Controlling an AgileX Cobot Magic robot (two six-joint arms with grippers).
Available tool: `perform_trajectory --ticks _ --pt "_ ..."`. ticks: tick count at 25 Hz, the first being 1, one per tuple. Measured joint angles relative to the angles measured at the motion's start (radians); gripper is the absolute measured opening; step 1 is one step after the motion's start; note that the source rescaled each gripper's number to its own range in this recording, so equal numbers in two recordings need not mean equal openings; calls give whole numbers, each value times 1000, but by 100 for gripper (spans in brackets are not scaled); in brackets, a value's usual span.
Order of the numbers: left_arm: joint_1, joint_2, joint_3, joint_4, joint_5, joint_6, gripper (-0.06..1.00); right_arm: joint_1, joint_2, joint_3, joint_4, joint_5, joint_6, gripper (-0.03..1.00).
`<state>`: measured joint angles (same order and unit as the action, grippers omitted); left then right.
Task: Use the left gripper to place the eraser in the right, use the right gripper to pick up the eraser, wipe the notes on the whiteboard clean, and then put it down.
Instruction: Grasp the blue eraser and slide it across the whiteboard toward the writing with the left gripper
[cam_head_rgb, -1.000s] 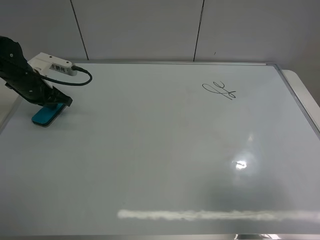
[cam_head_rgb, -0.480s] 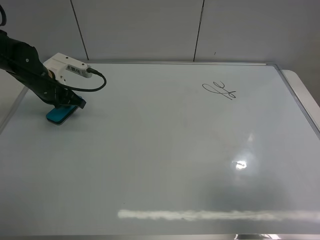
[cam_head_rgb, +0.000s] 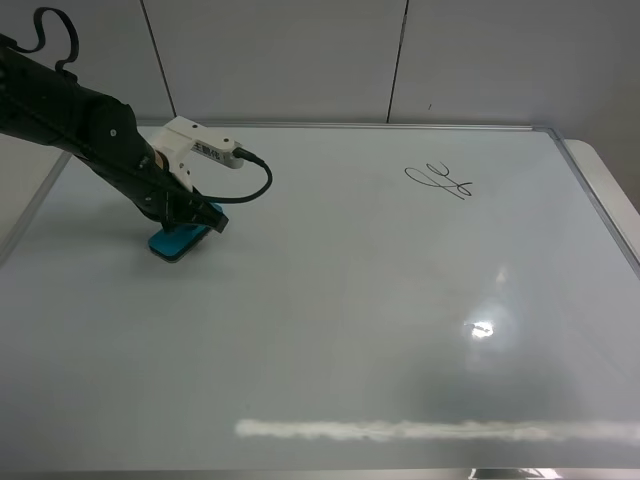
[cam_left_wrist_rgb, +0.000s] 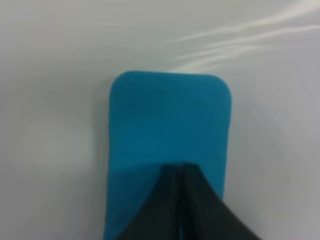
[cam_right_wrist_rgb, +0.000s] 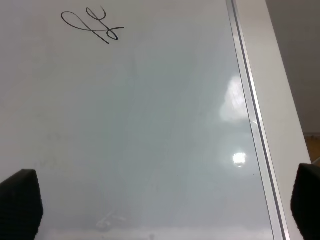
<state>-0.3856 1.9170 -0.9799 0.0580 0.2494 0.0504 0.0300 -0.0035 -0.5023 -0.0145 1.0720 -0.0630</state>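
Teal eraser (cam_left_wrist_rgb: 170, 120) — directly under the closed left end effector (cam_left_wrist_rgb: 181, 172), touching

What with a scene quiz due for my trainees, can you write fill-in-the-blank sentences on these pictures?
1. The left gripper, jaws shut, touches the top of a blue ____.
2. The right gripper has its jaws ____.
3. In the high view the eraser lies ____ of the black notes on the whiteboard.
Missing: eraser; open; left.

Teal eraser (cam_head_rgb: 176, 242) flat on left part of glossy white board (cam_head_rgb: 330, 330); small black scribble (cam_head_rgb: 438, 181) intact toward far right.
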Motion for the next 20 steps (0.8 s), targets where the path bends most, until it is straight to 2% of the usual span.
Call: perform_trajectory --ticks 10,14,20 --pt "-256 42 -20 -142 -71 -22 0 0 0 0 0 0 0 100" --pt "-335 114 -120 -174 -61 -26 0 0 0 0 0 0 0 100" --pt "-427 241 -336 -181 9 -75 0 0 0 0 0 0 0 100"
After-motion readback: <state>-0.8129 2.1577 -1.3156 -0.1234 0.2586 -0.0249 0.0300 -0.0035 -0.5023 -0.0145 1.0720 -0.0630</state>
